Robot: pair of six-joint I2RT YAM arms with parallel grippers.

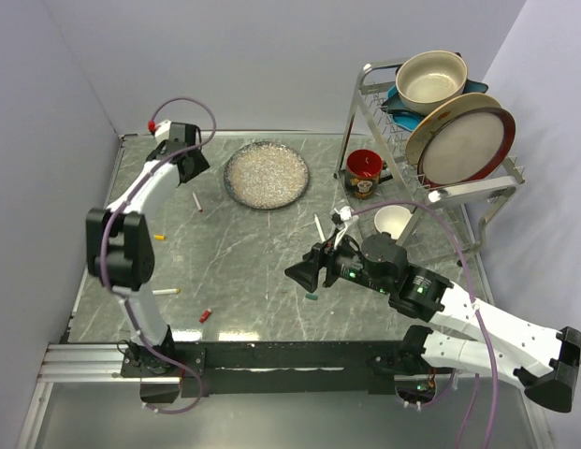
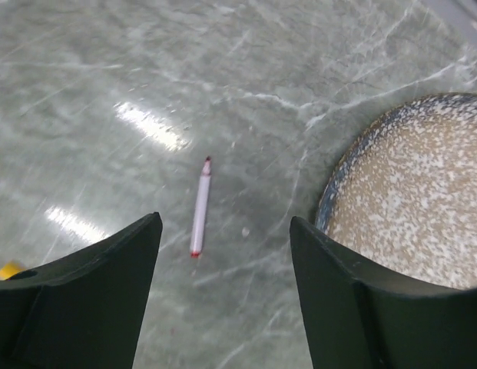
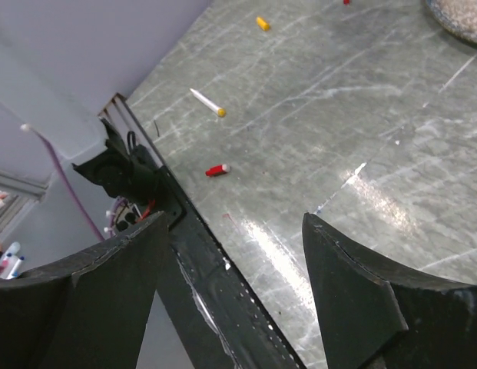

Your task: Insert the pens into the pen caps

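Left tool (image 2: 225, 223) spread wide, empty, near red-tipped pen (image 2: 200, 207)

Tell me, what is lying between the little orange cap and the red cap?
A white pen with a yellow tip lies roughly between the orange cap and the red cap. The top and right wrist views both show it.

"Where does the plate (image 1: 266, 175) sit?"

"Far centre of the worktop (image 1: 253, 267). The dish rack (image 1: 440, 131) stands to its right, with a mug (image 1: 365, 173) beside the rack."

"And the pens?"

"The first pen (image 1: 197, 201) lies just left of the plate, the second pen (image 1: 166, 291) near the front left edge, the third pen (image 1: 319, 227) front-right of the plate."

"Any caps?"

"One cap (image 1: 160, 238) lies between the first and second."
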